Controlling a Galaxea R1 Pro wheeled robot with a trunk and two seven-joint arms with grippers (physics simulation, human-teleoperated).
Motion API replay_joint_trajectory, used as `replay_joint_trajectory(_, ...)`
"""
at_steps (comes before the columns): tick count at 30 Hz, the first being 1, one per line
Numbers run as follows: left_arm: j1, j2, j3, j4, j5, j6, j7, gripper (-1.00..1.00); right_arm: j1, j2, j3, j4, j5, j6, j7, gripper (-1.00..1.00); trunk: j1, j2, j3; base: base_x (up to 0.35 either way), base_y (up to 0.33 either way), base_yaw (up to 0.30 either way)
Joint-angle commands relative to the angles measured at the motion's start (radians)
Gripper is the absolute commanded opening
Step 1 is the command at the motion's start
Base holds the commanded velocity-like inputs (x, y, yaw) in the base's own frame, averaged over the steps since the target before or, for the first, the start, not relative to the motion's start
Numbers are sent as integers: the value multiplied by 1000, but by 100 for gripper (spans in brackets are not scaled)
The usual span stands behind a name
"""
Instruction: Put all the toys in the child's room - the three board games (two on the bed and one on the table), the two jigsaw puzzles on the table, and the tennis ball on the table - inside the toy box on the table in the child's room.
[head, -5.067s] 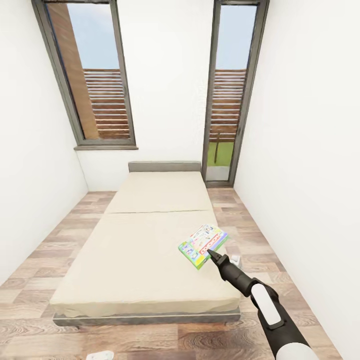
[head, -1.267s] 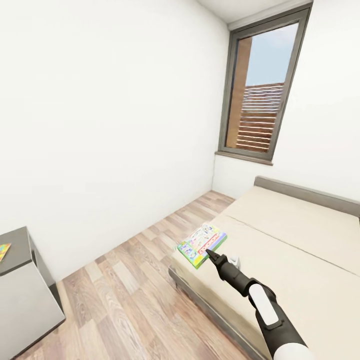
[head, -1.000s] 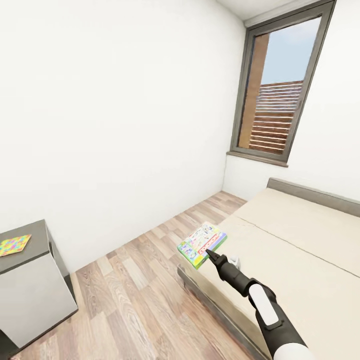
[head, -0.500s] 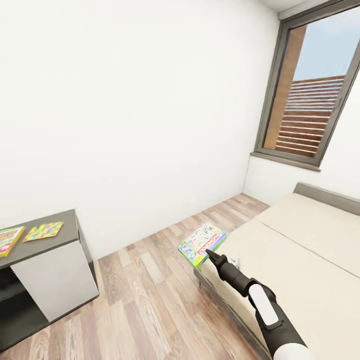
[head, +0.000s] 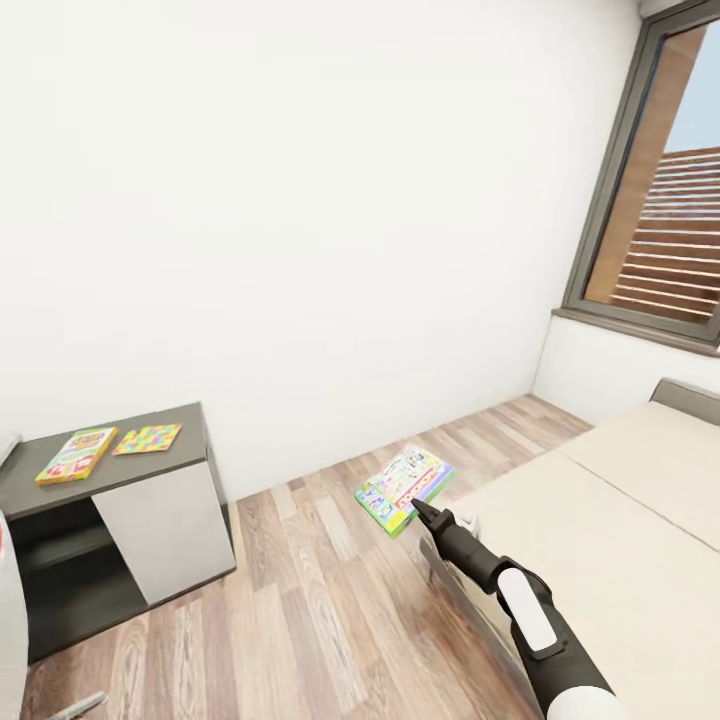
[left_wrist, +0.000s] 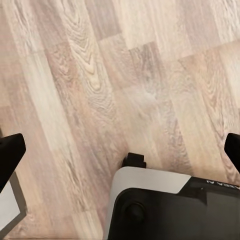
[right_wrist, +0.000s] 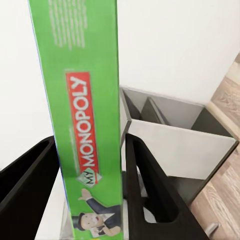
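Carrying: green and white board game (head: 404, 488) pinched edge-on between the right gripper (head: 419, 507) fingers; held out in front, above the wooden floor (head: 300, 600), just off the corner of the bed (head: 600, 520).
Grip check: in the right wrist view, green spine of the box (right_wrist: 87, 125) upright between the two dark fingers (right_wrist: 145, 185), both pressed to its faces; looks secure, no tilt visible.
Left gripper: black fingertips (left_wrist: 11, 152) at opposite edges of the left wrist view, spread wide, nothing between them, floor boards below.
Destination: dark side unit of the worktop (head: 110, 465) at far left, well apart from the held box. On it, a yellow-green and red board game (head: 77, 453) just beside a jigsaw puzzle (head: 148, 438).
Toy box: not identified; a pale sliver at the left edge too small to tell.
Doing it well: keep the box level and the pinch firm while driving; bring the worktop fully into sight before reaching; find the tray first, then approach square-on.
Risk: thin edge grip, box likely to swing or slip on a sharp turn or stop; arm held forward, so watch the side unit's corner.
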Motion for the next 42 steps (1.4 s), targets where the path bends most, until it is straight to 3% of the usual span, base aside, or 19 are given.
replay_joint_trajectory(1,-1,0,8,2,-10,-3,3,100,-1,1,-5,-1,-8,9,1,-100,1,-2,-3,0,0,283)
replay_joint_trajectory(10,5,-11,7,2,-12,-3,1,100,-1,1,-5,-1,-8,9,1,-100,1,-2,-7,0,0,283)
replay_joint_trajectory(13,13,-15,7,1,-38,-4,0,100,-1,0,-5,-1,-8,9,1,-100,1,-2,-8,0,0,283)
replay_joint_trajectory(15,18,-18,6,0,-87,-7,-1,100,-1,0,-5,-1,-8,9,1,-100,1,-2,-9,0,0,283)
replay_joint_trajectory(20,20,-16,10,-5,-118,-9,-27,100,-2,-1,-5,-1,-8,10,1,-100,1,-2,-12,0,0,283)
replay_joint_trajectory(25,19,-12,17,-15,-123,-8,-118,100,-2,-11,-5,-1,-8,11,2,-100,1,-2,-14,0,0,280)
replay_joint_trajectory(28,15,-14,18,-27,-124,0,-140,100,-2,-17,-7,-2,-8,11,4,-100,1,-2,-15,0,0,144)
replay_joint_trajectory(32,10,-19,16,-88,-125,41,-145,100,0,-21,-11,-2,-9,12,7,-100,1,-2,-15,0,0,33)
replay_joint_trajectory(35,10,-32,14,-100,-128,81,-137,100,2,-22,-14,-2,-9,13,8,-100,1,-2,-15,0,0,7)
replay_joint_trajectory(42,9,-42,7,-104,-129,105,-112,100,2,-23,-17,-1,-9,13,7,-100,1,-2,-15,0,0,1)
